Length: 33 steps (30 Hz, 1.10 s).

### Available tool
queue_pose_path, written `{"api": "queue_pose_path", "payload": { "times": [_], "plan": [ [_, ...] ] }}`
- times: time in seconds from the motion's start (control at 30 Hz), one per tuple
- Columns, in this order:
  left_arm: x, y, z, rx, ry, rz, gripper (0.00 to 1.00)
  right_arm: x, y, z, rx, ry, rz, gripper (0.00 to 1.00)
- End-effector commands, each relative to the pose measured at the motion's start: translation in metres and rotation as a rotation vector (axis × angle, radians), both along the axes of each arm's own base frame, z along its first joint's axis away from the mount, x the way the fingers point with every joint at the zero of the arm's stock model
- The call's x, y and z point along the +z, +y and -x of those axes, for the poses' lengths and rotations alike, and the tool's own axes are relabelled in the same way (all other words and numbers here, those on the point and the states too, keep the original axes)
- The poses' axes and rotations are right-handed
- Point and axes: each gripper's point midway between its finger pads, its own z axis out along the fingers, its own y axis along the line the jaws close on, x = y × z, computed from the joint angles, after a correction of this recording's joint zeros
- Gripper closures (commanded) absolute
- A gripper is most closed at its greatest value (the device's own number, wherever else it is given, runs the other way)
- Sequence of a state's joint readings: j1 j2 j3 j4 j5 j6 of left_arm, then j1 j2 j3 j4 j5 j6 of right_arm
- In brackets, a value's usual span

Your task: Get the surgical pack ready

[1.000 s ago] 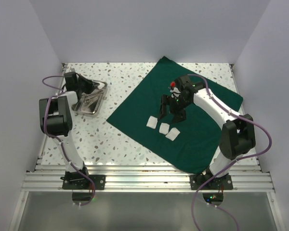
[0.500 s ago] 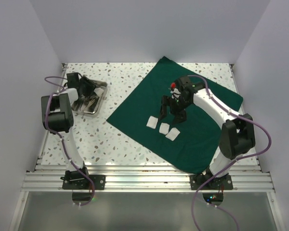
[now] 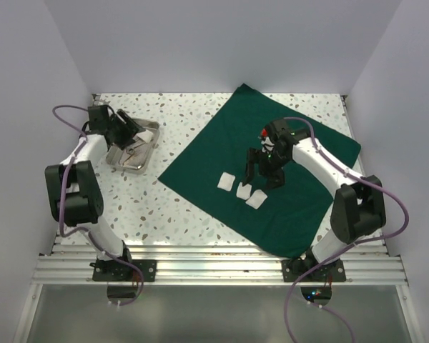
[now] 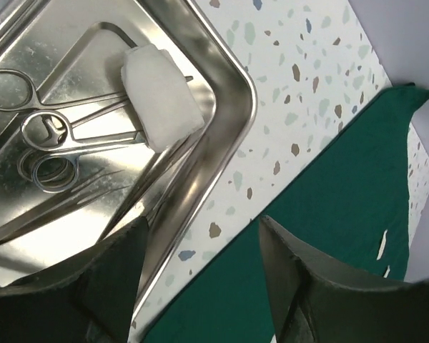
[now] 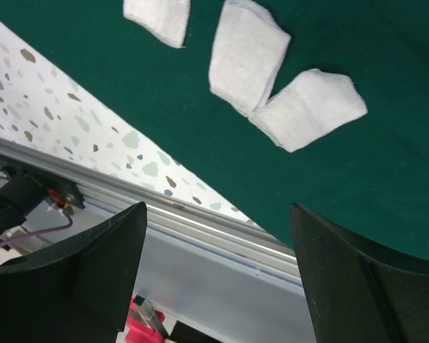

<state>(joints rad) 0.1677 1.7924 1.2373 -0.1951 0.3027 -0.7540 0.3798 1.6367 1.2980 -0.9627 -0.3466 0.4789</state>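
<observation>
The dark green surgical drape (image 3: 214, 146) lies spread flat on the speckled counter (image 3: 150, 207), carrying three gauze squares (image 5: 247, 61). The right end effector (image 5: 218, 214) hovers over them, wide and empty. The left end effector (image 4: 200, 243), partly spread and holding nothing, hangs above the metal tray (image 4: 225, 86), where a fourth gauze (image 4: 161, 96) rests on the scissors (image 4: 50, 143). This looks like the stage of sorting the contents. The next pinch should take one square without snagging the drape.

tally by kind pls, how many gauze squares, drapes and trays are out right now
green drape: 1
metal tray: 1
white gauze squares: 4 (3 on the drape, 1 in the tray)
total: 6
</observation>
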Motion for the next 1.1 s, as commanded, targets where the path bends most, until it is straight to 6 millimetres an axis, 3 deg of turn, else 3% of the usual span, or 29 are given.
{"api": "queue_pose_path", "payload": {
  "times": [0.0, 0.1, 0.13, 0.17, 0.23, 0.27, 0.3, 0.37, 0.47, 0.67, 1.07],
  "plan": [
    [0.025, -0.002, 0.027, -0.092, -0.036, -0.126, 0.33, -0.006, -0.031, 0.006, -0.07, -0.013, 0.069, 0.17],
    [0.025, -0.033, 0.049, -0.237, -0.007, -0.252, 0.34, -0.025, -0.05, 0.013, -0.146, 0.035, 0.046, 0.23],
    [0.023, -0.043, 0.056, -0.278, 0.006, -0.281, 0.34, -0.027, -0.05, 0.015, -0.155, 0.044, 0.016, 0.24],
    [0.025, -0.069, 0.067, -0.369, -0.007, -0.313, 0.34, -0.031, -0.049, 0.01, -0.164, 0.033, -0.004, 0.26],
    [0.014, -0.093, 0.087, -0.458, -0.003, -0.303, 0.35, -0.039, -0.04, 0.014, -0.154, 0.067, -0.067, 0.32],
    [0.022, -0.111, 0.096, -0.518, -0.044, -0.301, 0.35, -0.044, -0.035, 0.008, -0.157, 0.061, -0.096, 0.34],
    [0.014, -0.117, 0.106, -0.547, -0.034, -0.299, 0.35, -0.046, -0.03, 0.007, -0.164, 0.066, -0.12, 0.36],
    [0.019, -0.13, 0.117, -0.605, -0.061, -0.31, 0.35, -0.053, -0.025, 0.003, -0.192, 0.068, -0.151, 0.42],
    [0.018, -0.135, 0.126, -0.645, -0.06, -0.318, 0.36, -0.063, -0.025, 0.001, -0.213, 0.077, -0.149, 0.47],
    [0.02, -0.134, 0.127, -0.64, -0.061, -0.32, 0.36, -0.078, -0.033, 0.003, -0.224, 0.089, -0.097, 0.59],
    [0.017, -0.141, 0.125, -0.669, -0.055, -0.297, 0.36, -0.094, -0.045, -0.001, -0.264, 0.066, -0.023, 0.62]
  ]
}}
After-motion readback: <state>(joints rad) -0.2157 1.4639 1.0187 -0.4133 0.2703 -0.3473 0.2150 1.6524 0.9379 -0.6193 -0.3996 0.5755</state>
